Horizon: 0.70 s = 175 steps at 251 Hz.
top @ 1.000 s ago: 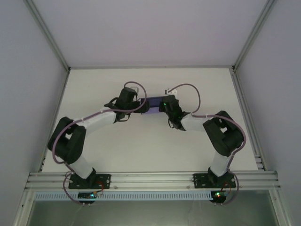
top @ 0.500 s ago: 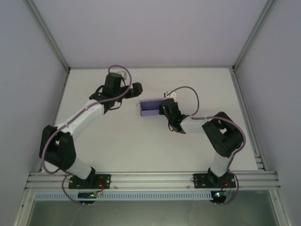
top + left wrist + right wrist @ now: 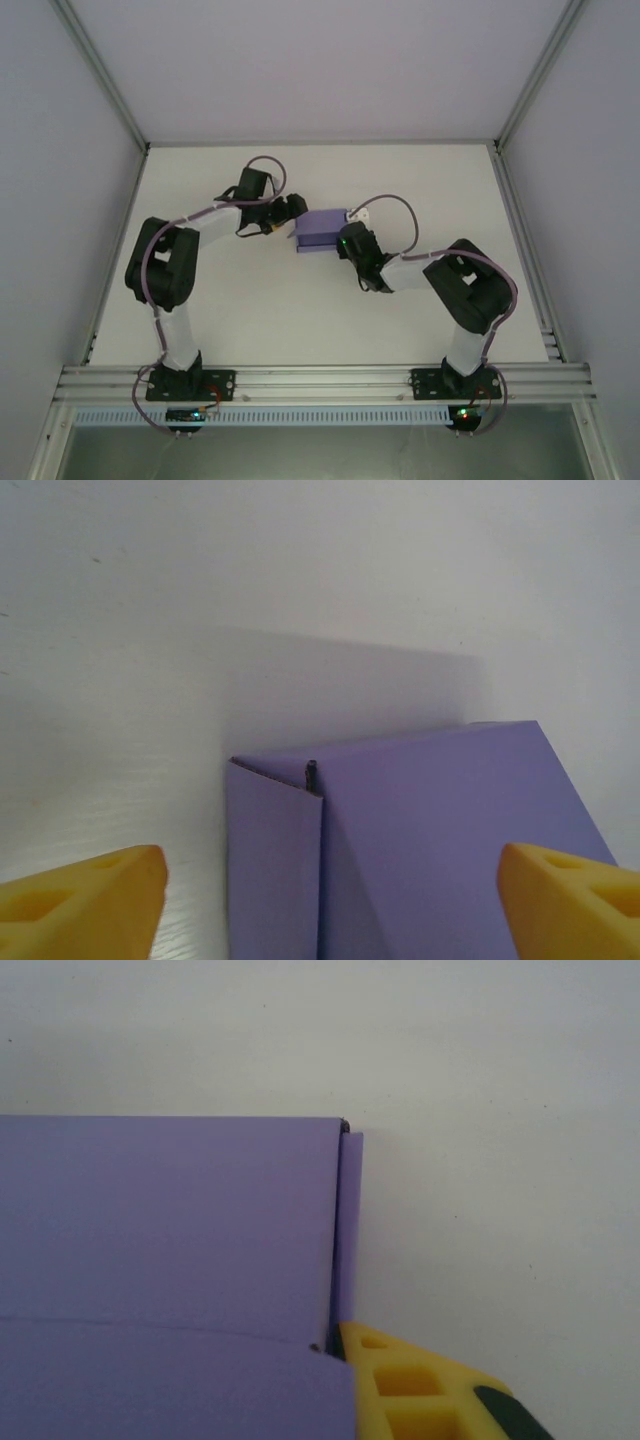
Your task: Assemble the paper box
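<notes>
Nearest, the right gripper (image 3: pixel 349 242) meets the right end of the paper box (image 3: pixel 322 230), one yellow finger (image 3: pixel 420 1390) against the end flap; whether it pinches I cannot tell. The box lies mid-frame on the table (image 3: pixel 220 300), long axis left to right. Just beyond, the left gripper (image 3: pixel 290 213) faces its left end, fingers (image 3: pixel 90 900) spread wide astride it.

left hand (image 3: pixel 325 905): fingers wide apart | right hand (image 3: pixel 347 237): aimed inward, spread unclear
</notes>
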Available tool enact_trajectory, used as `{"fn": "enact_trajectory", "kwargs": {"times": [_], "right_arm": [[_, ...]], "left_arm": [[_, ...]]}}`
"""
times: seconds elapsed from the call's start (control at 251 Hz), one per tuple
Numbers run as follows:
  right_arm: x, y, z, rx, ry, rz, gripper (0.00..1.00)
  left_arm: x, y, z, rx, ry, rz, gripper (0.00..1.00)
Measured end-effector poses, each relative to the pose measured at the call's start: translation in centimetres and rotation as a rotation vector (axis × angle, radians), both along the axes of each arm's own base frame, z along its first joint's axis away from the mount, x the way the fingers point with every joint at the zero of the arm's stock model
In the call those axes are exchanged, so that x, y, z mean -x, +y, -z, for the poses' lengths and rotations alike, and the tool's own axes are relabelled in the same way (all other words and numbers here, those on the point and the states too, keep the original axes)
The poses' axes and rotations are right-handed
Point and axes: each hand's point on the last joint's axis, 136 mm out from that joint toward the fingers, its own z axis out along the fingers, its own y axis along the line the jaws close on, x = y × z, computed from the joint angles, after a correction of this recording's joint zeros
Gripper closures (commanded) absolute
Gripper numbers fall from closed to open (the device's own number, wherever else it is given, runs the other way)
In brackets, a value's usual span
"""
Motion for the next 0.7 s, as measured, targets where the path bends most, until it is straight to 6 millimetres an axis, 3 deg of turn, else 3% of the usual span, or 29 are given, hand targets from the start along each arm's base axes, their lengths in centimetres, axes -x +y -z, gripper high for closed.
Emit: {"fn": "enact_trajectory", "kwargs": {"times": [0.196,0.283,0.395,0.531,0.698], "right_arm": [[0.5,0.0,-0.1,0.005,0.006,-0.013,0.72],[1.2,-0.1,-0.1,0.013,0.023,-0.026,0.66],[2.5,-0.9,0.1,0.038,0.067,-0.041,0.52],[4.0,-1.6,-0.5,0.045,0.105,-0.058,0.28],[5.9,-2.8,-1.8,0.034,0.129,-0.070,0.10]], "left_arm": [[0.5,-0.9,2.2,0.063,0.048,0.029,0.34],[0.6,-1.1,2.1,0.092,0.041,0.036,0.38],[0.7,-1.2,2.3,0.106,0.039,0.041,0.43],[0.7,-1.4,2.5,0.129,0.040,0.046,0.47],[0.9,-1.4,2.9,0.146,0.037,0.050,0.56]]}}
